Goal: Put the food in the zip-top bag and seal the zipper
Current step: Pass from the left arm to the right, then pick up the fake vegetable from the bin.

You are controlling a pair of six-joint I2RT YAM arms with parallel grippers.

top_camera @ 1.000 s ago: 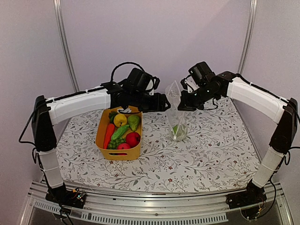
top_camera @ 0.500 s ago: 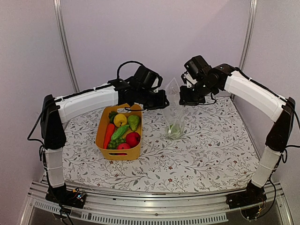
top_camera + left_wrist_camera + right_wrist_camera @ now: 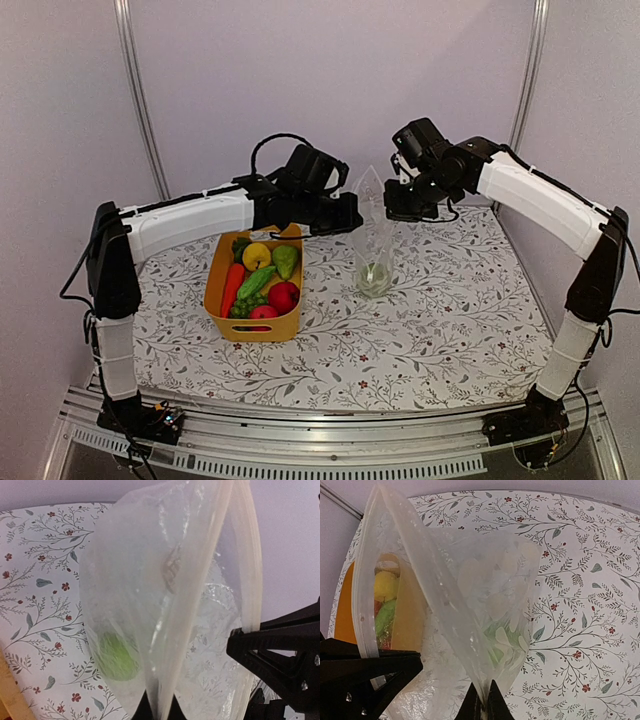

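green piece [image 3: 117, 657] inside the bag [image 3: 150, 570] too blurred to identify.

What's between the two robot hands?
The zip-top bag hangs between the left gripper and the right gripper, each pinching an edge of it; the top view shows it.

Left tool [image 3: 345, 215] and right tool [image 3: 392, 208] raised high, near each other — jaws pinched tight, tips turned inward.
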